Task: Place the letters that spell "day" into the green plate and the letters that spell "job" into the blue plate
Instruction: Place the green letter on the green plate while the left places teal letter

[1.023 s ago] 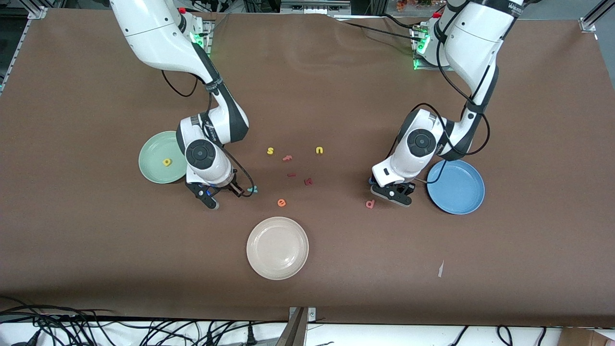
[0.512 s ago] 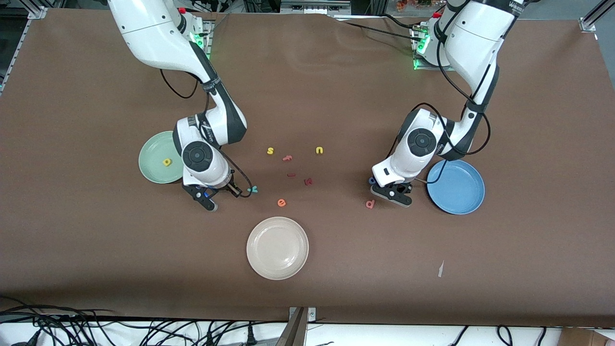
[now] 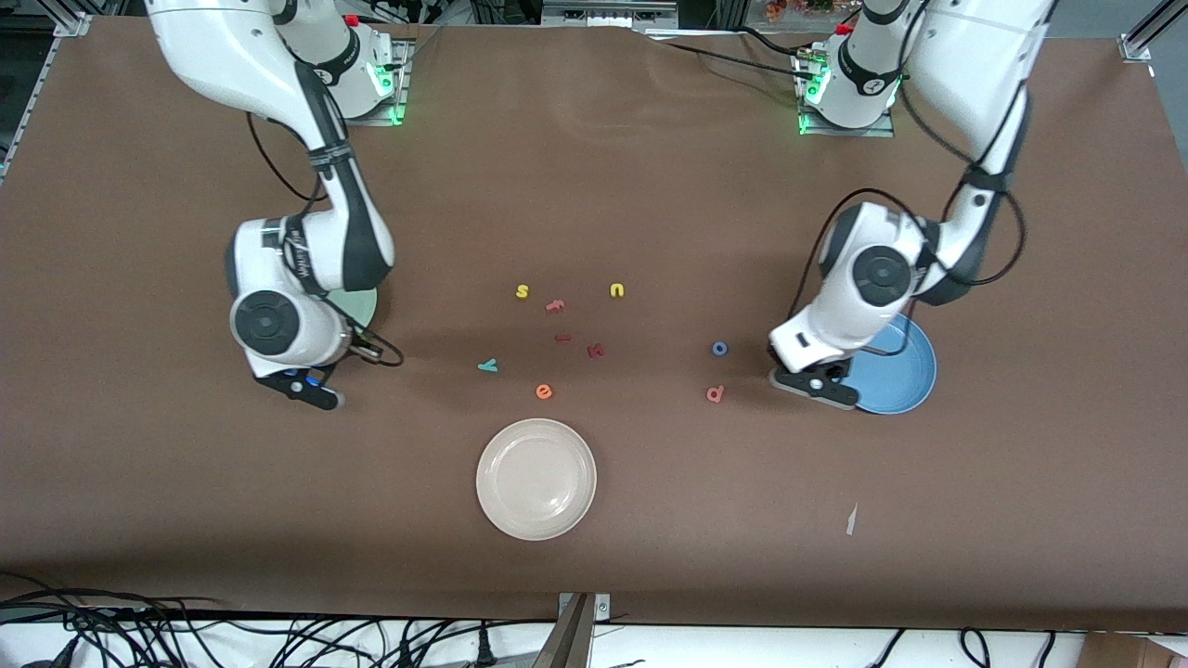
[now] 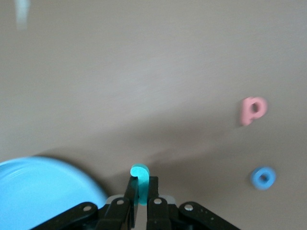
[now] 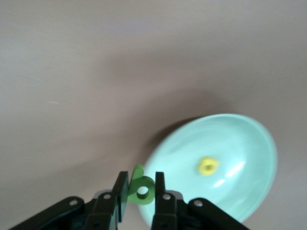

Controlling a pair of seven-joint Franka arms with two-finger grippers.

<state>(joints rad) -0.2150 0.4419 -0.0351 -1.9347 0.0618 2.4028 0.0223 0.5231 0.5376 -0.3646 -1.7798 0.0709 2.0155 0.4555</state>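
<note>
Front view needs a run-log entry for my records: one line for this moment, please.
left gripper: shut on teal hooked letter j, by round blue plate | right gripper: shut on green round-bowled letter, by pale green plate

1. A brown table (image 3: 650,520) carries everything.
2. On it lie the green plate (image 3: 364,303), blue plate (image 3: 905,376) and a cream plate (image 3: 535,479).
3. Loose letters: teal "y" (image 3: 487,366), blue "o" (image 3: 719,349), pink "p" (image 3: 714,394), orange "e" (image 3: 544,392), yellow "s" (image 3: 522,291), yellow "u" (image 3: 617,290), 3 dark red letters (image 3: 596,351).
</note>
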